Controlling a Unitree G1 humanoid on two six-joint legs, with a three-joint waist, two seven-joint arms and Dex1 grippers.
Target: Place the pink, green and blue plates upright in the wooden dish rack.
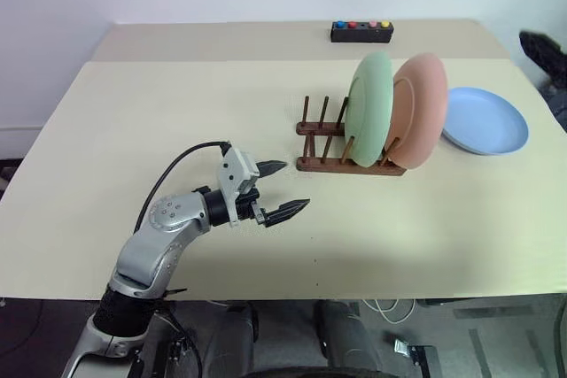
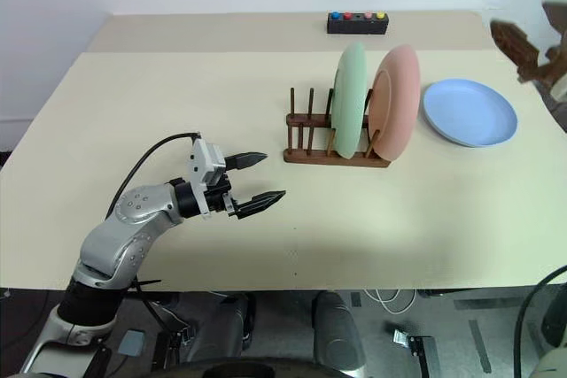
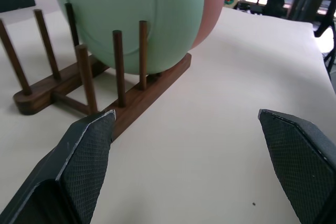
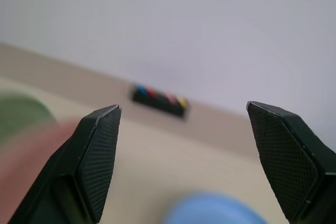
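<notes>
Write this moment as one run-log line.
racked: mint green plastic plate, salmon pink plastic plate | flat on table: pale blue plastic plate | grippers: open, empty

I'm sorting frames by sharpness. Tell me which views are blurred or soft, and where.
Right wrist view: the blue plate, pink plate and green plate are smeared soft, the button box hazy, the fingers crisp. Right eye view: the right gripper at the edge is motion-blurred. Left wrist view: the wooden dish rack is sharp. Left eye view: sharp except the motion-blurred right gripper at the right edge, with soft shadows under the rack.

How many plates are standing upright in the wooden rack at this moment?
2: the green plate and the pink plate beside it, both in the wooden dish rack. The blue plate lies flat on the table.
</notes>
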